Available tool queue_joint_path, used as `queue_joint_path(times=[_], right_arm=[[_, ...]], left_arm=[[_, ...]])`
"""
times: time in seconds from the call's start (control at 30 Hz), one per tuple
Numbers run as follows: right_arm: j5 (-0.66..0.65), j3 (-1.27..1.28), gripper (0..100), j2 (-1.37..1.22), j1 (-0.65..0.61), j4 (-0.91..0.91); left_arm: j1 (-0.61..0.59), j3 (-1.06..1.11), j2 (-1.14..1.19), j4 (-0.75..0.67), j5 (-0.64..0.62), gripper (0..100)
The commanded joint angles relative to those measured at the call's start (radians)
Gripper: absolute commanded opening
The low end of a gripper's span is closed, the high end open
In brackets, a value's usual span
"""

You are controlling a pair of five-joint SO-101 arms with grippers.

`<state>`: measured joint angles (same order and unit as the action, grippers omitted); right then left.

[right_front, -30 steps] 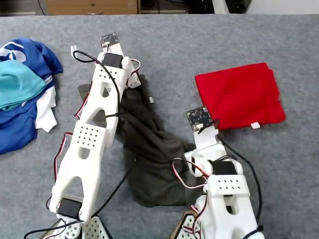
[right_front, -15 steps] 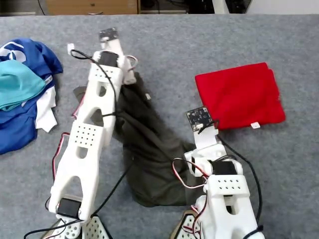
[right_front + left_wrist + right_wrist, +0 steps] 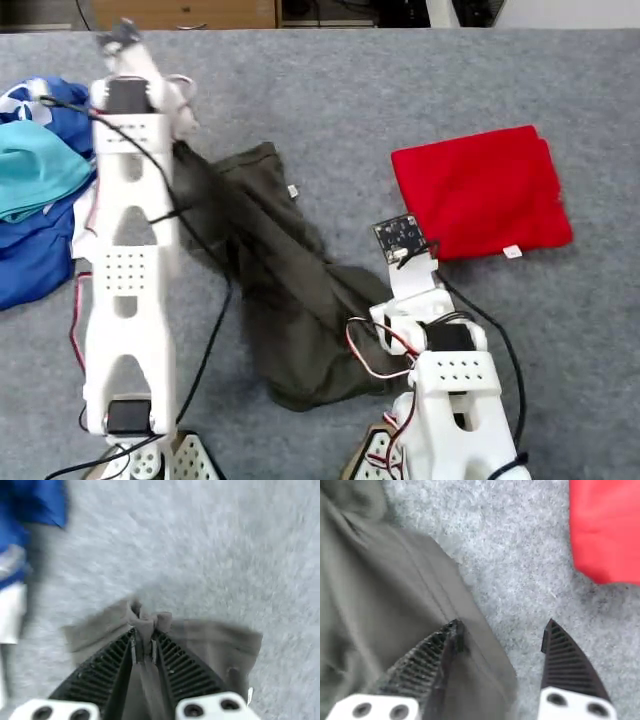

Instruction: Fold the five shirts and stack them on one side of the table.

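Presently on the table, grippers first.

Left gripper (image 3: 143,636): jaws pressed together on a bunched fold of the olive shirt (image 3: 290,290), at its edge farthest from the arm bases. The cloth rises into the pinch, and the rest lies on the table (image 3: 350,90).

Right gripper (image 3: 502,630): jaws spread, holding nothing. One finger (image 3: 430,655) is over the olive shirt's near edge; whether it touches cannot be told. The other stands over bare table just beside that edge.

Olive shirt: unfolded and rumpled, drawn into a long diagonal band between the two grippers. A small tag (image 3: 292,190) shows near its far edge.

Red shirt (image 3: 480,190): folded to a neat rectangle and lying flat, well apart from the olive shirt on the right gripper's side.

Blue shirt (image 3: 40,255), teal shirt (image 3: 35,165), white shirt (image 3: 95,215): one loose heap near the olive shirt on the left gripper's side. Teal lies on top of blue, and white shows at the edge towards the olive shirt. The left arm hides whether heap and olive shirt touch.

Progress, as judged: one of five is folded (red), likely the base of the stack. Olive is in hand with no fold made in it yet. The three in the heap are untouched. Left to do: flatten and fold olive, set it on red, then do the same for blue, teal and white. Roughly a fifth is done.
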<state>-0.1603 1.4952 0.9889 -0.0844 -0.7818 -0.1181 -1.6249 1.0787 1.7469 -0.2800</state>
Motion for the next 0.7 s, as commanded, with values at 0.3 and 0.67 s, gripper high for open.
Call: queue_joint_path(times=[0.3, 0.67], right_arm=[[-0.003, -0.756, 25.3, 0.008, 0.012, -0.667], [-0.054, -1.155, 25.3, -0.435, -0.013, -0.773]], left_arm=[[-0.341, 0.127, -0.395, 0.015, 0.068, 2], [-0.509, 0.910, -0.627, 0.012, 0.224, 2]])
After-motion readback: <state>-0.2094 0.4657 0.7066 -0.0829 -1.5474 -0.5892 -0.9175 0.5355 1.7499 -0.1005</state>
